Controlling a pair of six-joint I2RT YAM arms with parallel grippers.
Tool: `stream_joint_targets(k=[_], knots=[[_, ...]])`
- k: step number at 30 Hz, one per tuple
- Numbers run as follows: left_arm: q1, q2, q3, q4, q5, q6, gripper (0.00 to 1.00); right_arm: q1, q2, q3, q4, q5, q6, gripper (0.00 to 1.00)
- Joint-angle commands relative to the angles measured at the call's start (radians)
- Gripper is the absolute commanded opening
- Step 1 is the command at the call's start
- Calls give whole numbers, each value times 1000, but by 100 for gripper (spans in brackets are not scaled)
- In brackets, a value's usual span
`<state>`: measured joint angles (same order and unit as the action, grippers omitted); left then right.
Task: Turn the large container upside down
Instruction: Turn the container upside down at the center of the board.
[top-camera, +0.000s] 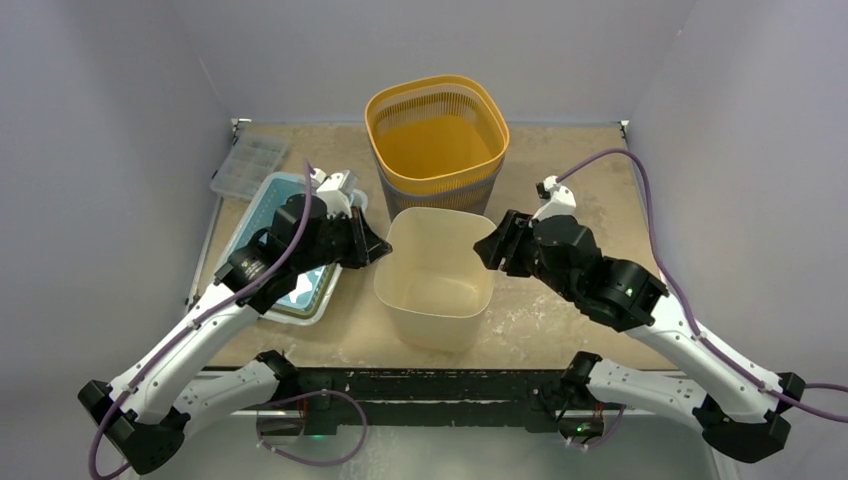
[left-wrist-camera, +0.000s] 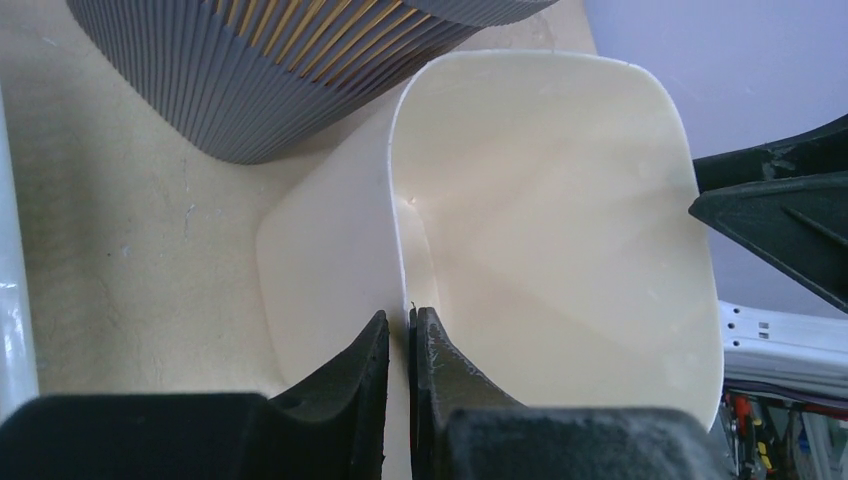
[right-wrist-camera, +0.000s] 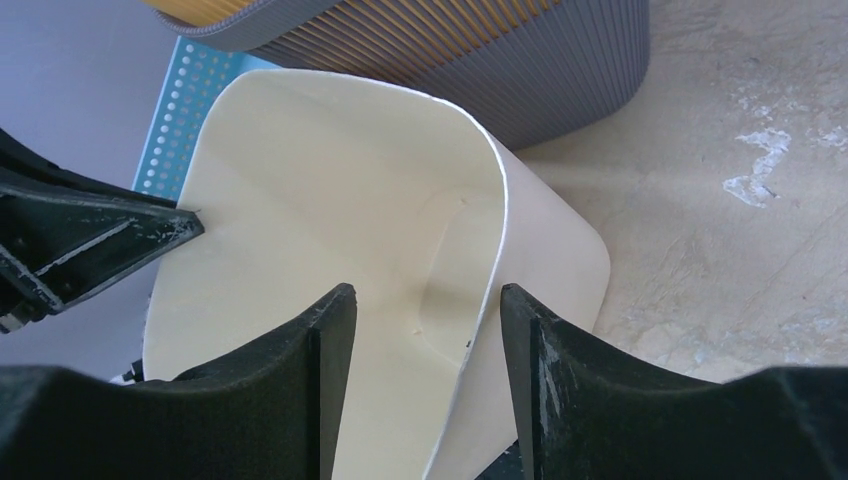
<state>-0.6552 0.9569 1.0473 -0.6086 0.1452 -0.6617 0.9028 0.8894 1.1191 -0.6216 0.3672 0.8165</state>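
From above, the cream container (top-camera: 437, 290) stood upright, mouth up, on the table (top-camera: 545, 325), held between the 2 grippers. The left gripper (top-camera: 378, 247) met its left rim and the right gripper (top-camera: 488, 250) met its right rim. Just past both grippers, an orange-and-grey slatted basket (top-camera: 437, 140) stood close behind the container. A blue tray (top-camera: 258, 212) lay beneath the left arm, and a clear compartment box (top-camera: 248, 165) sat beyond the tray.

In the left wrist view, the left gripper's 2 fingers (left-wrist-camera: 360, 380) were pressed together on the container's thin wall. 1 finger was outside and 1 inside, pinching it just below the rim. The open mouth spread ahead of the fingers, with the right gripper's dark tip at the far rim. The basket rose ahead and to the outer side.

In the right wrist view, the right gripper's fingers (right-wrist-camera: 545, 370) were spread, straddling the near rim. 1 finger was inside the mouth and 1 outside, with a gap showing on each side of the wall. The left gripper's tip touched the opposite rim.
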Motion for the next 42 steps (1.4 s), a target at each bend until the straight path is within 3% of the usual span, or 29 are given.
stream_joint_targets(k=[1, 12, 17, 21, 26, 31, 35, 42], knots=[[-6, -8, -106, 30, 26, -47, 0, 2, -19, 47, 77, -51, -25, 58], [-5, -110, -283, 155, -37, -207, 0, 2, -59, 86, 94, -88, -17, 64], [-5, -81, -257, 124, -28, -156, 0, 3, -65, 92, 62, -76, -18, 68], [-5, 2, -138, -5, -49, -47, 0, 1, -29, 108, 11, -82, -20, 68], [-6, 52, -23, -91, -53, 40, 35, 1, 4, 123, -34, -82, -19, 68], [-6, 97, 75, -180, -60, 117, 46, 3, -7, 117, -32, -56, -6, 70], [-10, 119, 108, -216, -92, 157, 43, 1, -15, 108, -26, -47, -2, 71], [-12, 126, 75, -165, -113, 119, 8, 3, -13, 104, -31, -34, 1, 72]])
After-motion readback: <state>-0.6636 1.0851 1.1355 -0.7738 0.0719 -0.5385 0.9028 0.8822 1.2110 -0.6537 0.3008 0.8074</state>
